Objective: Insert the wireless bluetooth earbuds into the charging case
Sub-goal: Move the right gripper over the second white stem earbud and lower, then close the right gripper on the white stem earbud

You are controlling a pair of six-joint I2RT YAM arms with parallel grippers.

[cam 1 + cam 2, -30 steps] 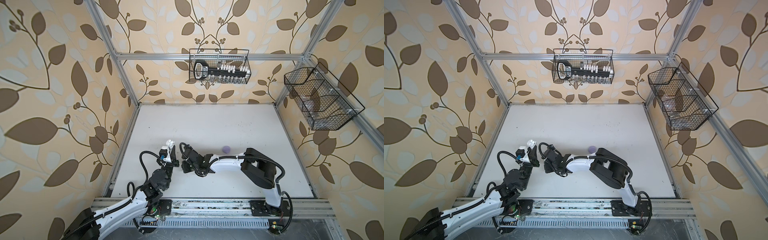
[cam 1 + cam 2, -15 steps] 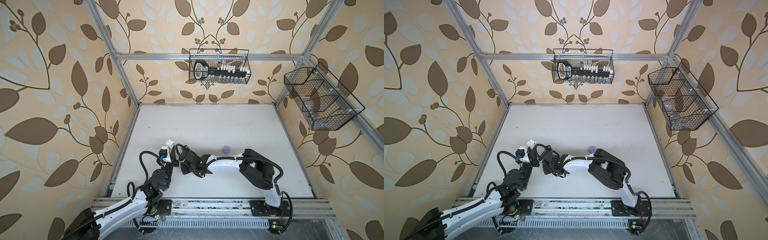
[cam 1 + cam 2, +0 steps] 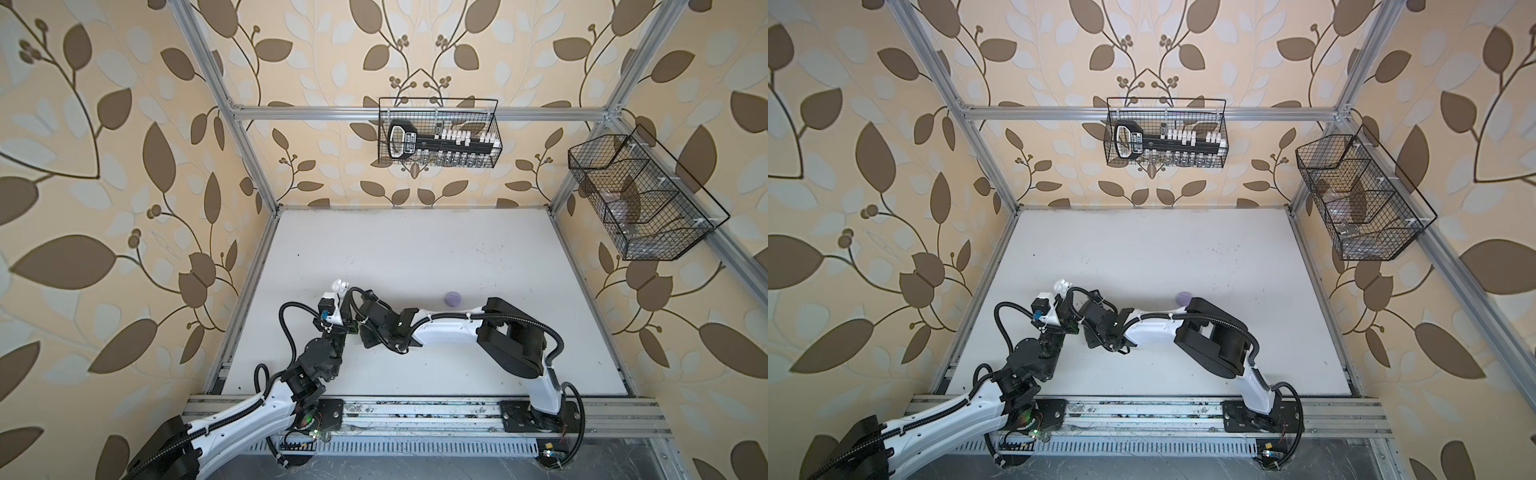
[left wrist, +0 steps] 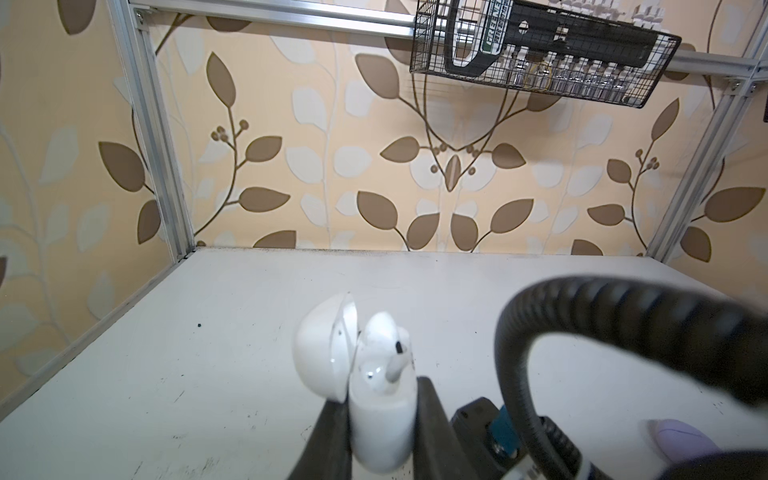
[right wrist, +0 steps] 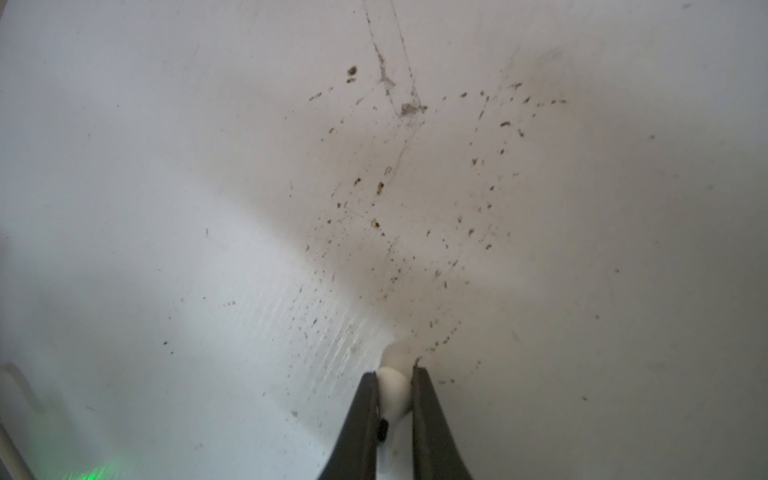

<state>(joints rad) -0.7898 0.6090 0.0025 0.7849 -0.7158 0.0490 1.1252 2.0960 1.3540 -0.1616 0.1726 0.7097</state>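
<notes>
You are holding the white charging case (image 4: 382, 436) in the left gripper (image 4: 380, 415). Its jaws are clamping the lower body from both sides, near the left edge of the bench (image 3: 415, 249), about midway between front and back. Gripping it low is leaving the hinged lid (image 4: 320, 353) swung open and the wells exposed, so nothing is blocking the way in. One white earbud (image 4: 395, 361) is already sitting in the case. The view is too soft to show whether the neighbouring well is free.

You are pinching a second white earbud (image 5: 392, 390) in the right gripper (image 5: 395, 374), which is closed tight on it. The tips are pointing down at the bench just beside the left arm's wrist. I cannot tell whether the bud is touching the surface or hanging just clear of it. Part of it is poking out past the fingertips, which should help when you are steering it into a well.

The lavender case (image 3: 452, 298) is lying nearer the middle of the bench, apparently closed, and no lavender earbuds are showing. I judge you are securing the second white bud. A pinch this narrow is risking a twist on the way across.
</notes>
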